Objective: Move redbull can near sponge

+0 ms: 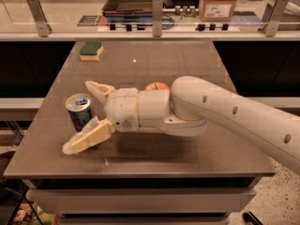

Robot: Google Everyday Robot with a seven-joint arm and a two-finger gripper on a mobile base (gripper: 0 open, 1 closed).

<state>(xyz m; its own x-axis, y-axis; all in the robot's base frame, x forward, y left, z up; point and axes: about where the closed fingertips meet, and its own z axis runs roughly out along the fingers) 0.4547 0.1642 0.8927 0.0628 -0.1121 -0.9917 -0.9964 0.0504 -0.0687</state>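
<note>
The tool hung low over the tabletop, spread wide and released, straddling the upright redbull can. Whether it touched the can could not be told. The sponge lay well beyond the tool, near the far edge. An apple showed just behind the tool's wrist.

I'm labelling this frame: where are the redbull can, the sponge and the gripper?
redbull can (pixel 79 111): camera view, on its blue side.
sponge (pixel 91 47): camera view, on its green top.
gripper (pixel 77 116): camera view, midway between its open fingertips, at the redbull can.
</note>
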